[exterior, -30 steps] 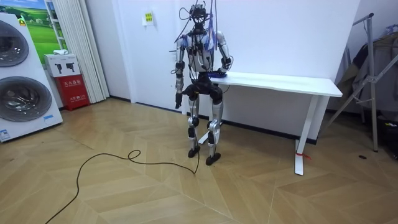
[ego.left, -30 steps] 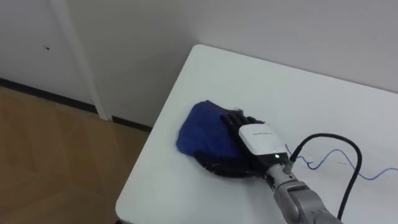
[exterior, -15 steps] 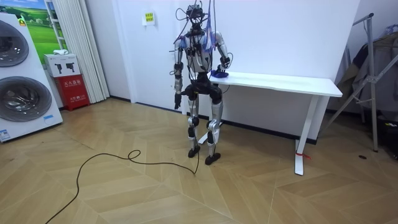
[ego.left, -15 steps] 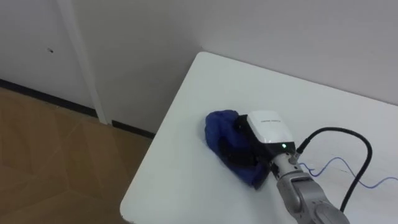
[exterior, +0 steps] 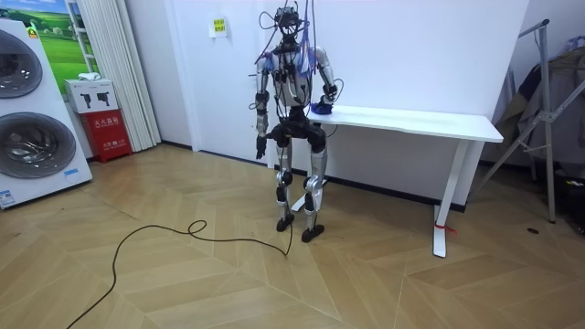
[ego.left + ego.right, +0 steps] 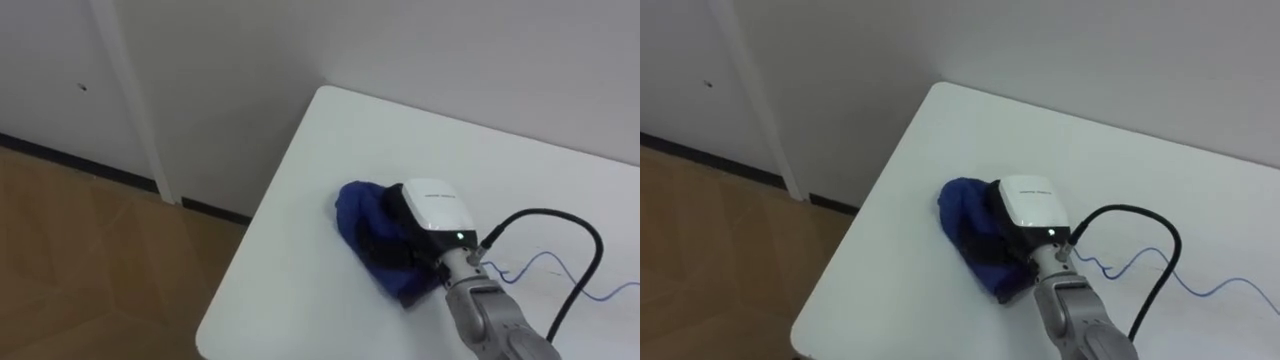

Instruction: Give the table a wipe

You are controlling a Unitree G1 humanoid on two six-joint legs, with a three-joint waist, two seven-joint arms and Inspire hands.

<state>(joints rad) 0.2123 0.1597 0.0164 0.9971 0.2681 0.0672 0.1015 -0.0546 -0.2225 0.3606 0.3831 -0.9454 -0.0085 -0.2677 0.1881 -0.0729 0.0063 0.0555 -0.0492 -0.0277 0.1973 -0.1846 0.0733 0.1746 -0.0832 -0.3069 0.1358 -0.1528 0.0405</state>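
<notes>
The robot's right hand (image 6: 431, 212) rests on a blue cloth (image 6: 357, 204), the back of the hand turned upward. Its dark fingers (image 6: 383, 240) bend down into the bunched fabric, which folds up around them, so the hand clutches the cloth rather than lying flat on it. The cloth sits crumpled on the white table (image 6: 335, 130), near the table's left end and about midway between its front and back edges, touching the tabletop. Just to the right of the wrist a thin blue marker line runs in loose curves on the table.

In the room view the robot stands upright on the wood floor (image 5: 183, 274) at the table's end on the room view's left, its right arm reaching onto the tabletop. Its left hand (image 5: 260, 146) hangs beside its thigh, well apart from the table. Two stacked washing machines (image 5: 27, 137) stand against the wall at the room view's left edge.
</notes>
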